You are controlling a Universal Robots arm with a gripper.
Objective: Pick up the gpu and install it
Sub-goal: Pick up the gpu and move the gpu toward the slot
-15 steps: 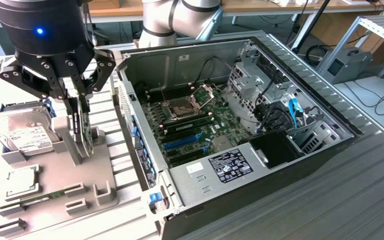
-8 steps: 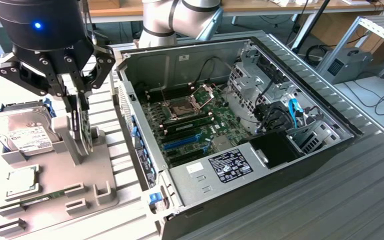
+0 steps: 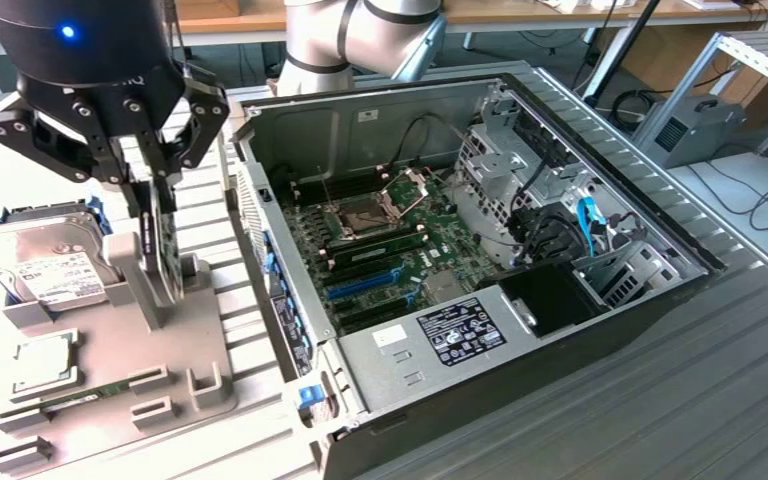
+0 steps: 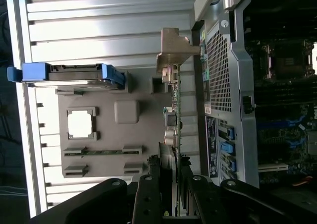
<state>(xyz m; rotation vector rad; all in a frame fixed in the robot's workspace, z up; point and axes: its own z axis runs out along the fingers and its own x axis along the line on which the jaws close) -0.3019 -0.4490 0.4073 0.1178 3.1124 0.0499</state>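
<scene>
**Gripper clamped on the upright gpu above its holder**

The arm (image 3: 357,35) comes in from the table's far edge in the exterior view. Its gripper (image 3: 145,180) points straight down over the grey holder (image 3: 191,350). The two fingers stand narrow, pressed against opposite faces of the gpu (image 3: 160,250) and gripping its top edge.

Writing on the gripper's black body is cut off and cannot be read. The white label on the hard drive (image 3: 44,270) and the black sticker (image 3: 462,330) inside the computer case (image 3: 357,120) carry print too small to read.

The gpu is a thin dark card held on edge in the air above the holder. Its silver bracket (image 4: 171,48) is at one end.
</scene>
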